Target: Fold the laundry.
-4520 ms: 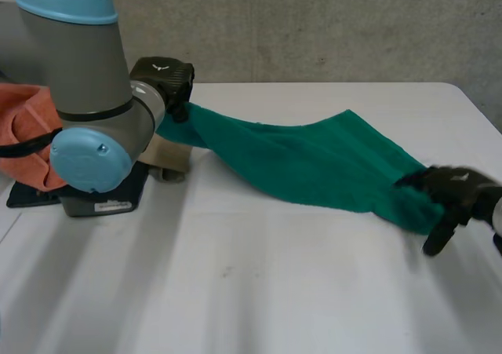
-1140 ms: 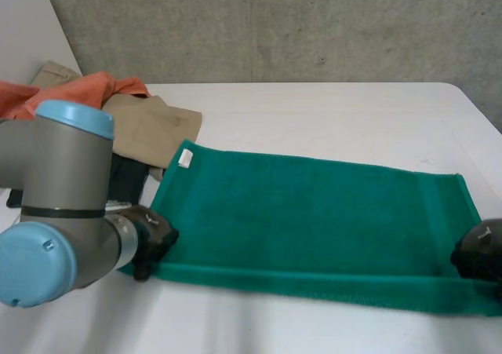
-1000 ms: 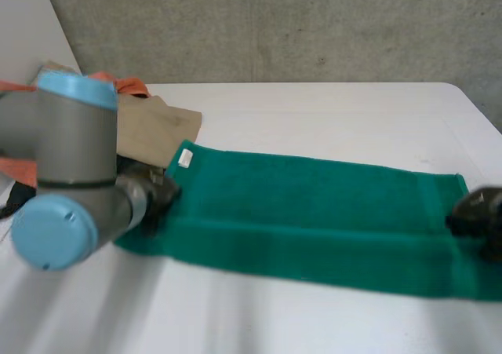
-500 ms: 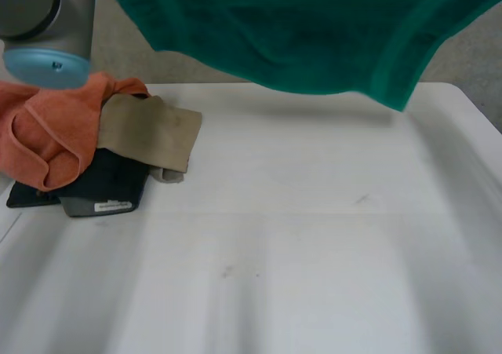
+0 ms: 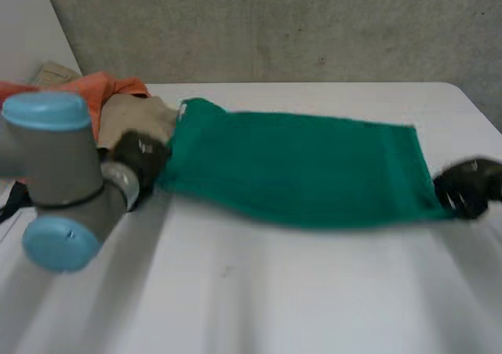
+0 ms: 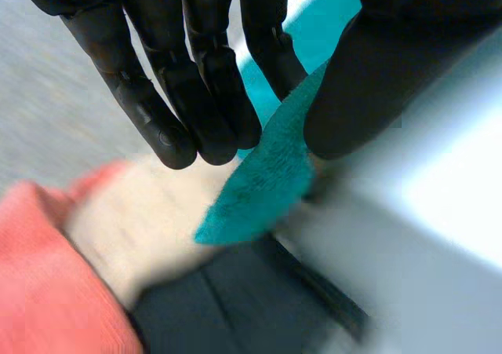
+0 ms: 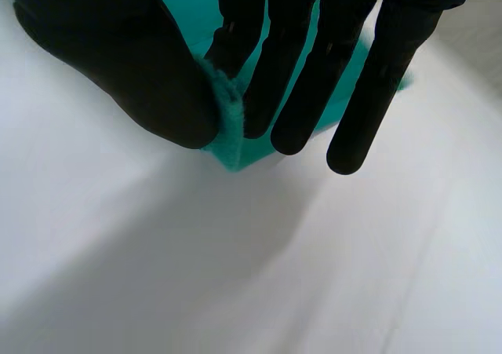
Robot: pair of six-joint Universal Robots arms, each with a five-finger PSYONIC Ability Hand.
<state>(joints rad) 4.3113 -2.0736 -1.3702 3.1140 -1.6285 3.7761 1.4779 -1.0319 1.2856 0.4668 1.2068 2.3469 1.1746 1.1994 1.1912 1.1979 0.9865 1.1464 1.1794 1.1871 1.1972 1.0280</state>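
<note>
Underneath everything, a white table [image 5: 314,291]. Across its far half, a green towel [image 5: 298,169], stretched lengthwise from hand to hand; resting on the surface or just clear of it, hard to tell from the head view. At the towel's left end, the grey left arm [image 5: 59,177] with light-blue caps, bent in front of a heap of laundry: an orange garment [image 5: 110,87] at the back, a beige garment [image 5: 133,118] just beside the towel's left edge. From the head view, merely a dark left hand [image 5: 140,154] against the towel's near left corner and a dark right hand [image 5: 467,187] against its near right corner, grip unreadable from there. Closer in, from the left wrist view: straight fingers [image 6: 196,87] packed side by side on one face of the cloth, thumb [image 6: 369,79] on the other, the towel's edge nipped between them and its pointed corner sticking out past the fingertips, above the beige garment, the orange one and a black garment [image 6: 235,307]. From the right wrist view: fingers [image 7: 290,79] straight and slightly fanned, thumb [image 7: 133,63] pressing the towel's corner against the nearest finger, a small green tip poking out below the pinch, white table beneath.
</note>
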